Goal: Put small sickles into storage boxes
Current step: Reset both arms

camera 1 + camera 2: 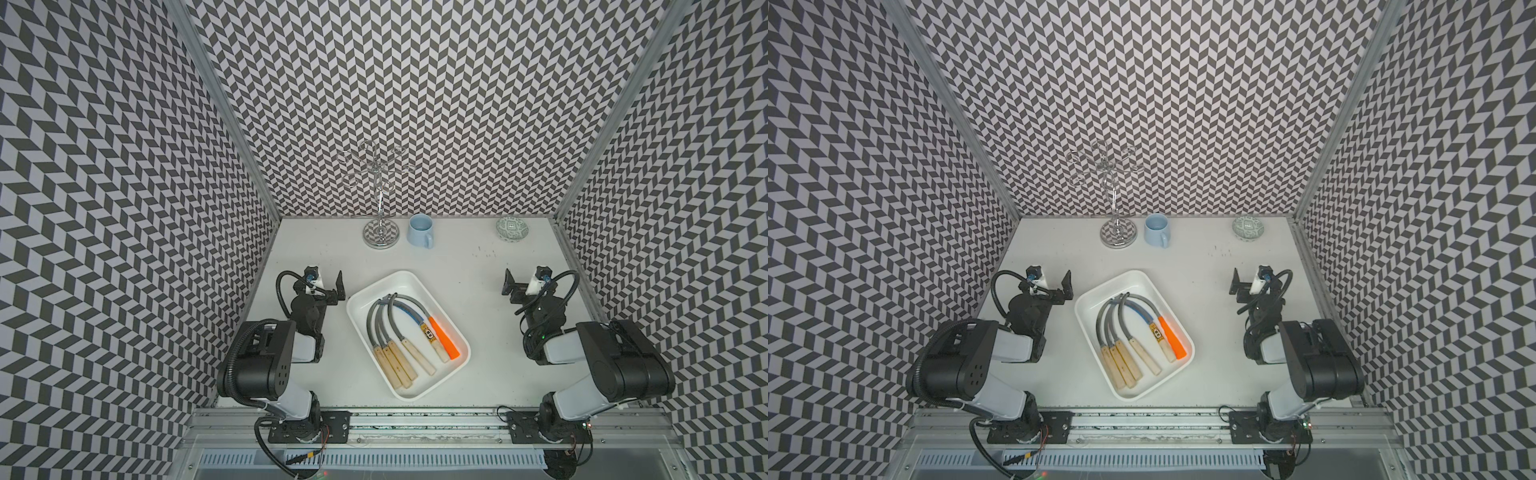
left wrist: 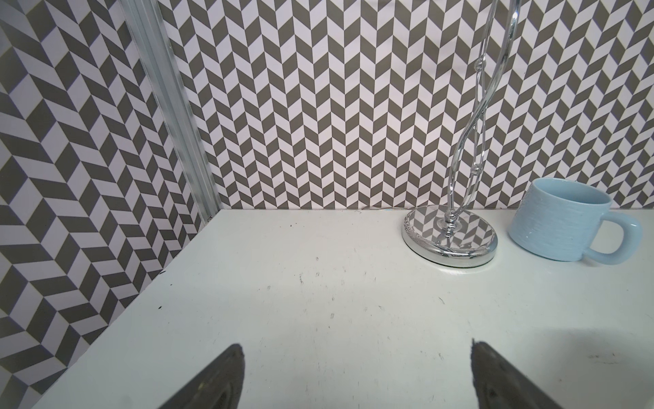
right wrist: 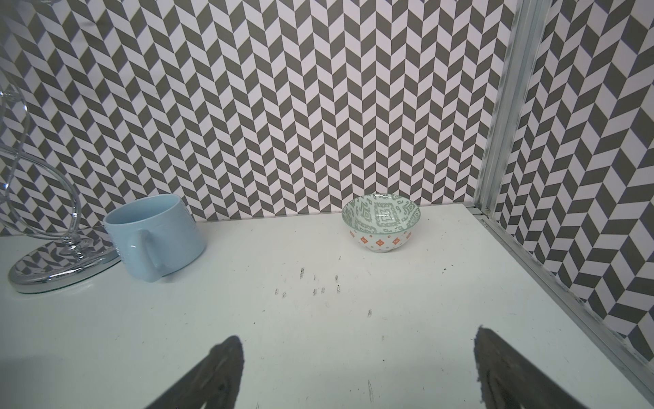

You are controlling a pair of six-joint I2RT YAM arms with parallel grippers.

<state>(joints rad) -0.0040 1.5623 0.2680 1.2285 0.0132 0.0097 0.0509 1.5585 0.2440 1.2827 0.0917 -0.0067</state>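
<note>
White tray with perhaps six sickles inside; left gripper, right gripper both spread.

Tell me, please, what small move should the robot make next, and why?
Probably no new pick, only rest: all six small sickles lie inside the white tray, none shows on the table, and the left gripper and right gripper stand beside it, jaws wide apart and empty.

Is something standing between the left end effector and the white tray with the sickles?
Nothing visible does. Only bare table lies between the left end effector and the tray. The sickles lie inside it; the mug and chrome stand are back by the wall.
</note>
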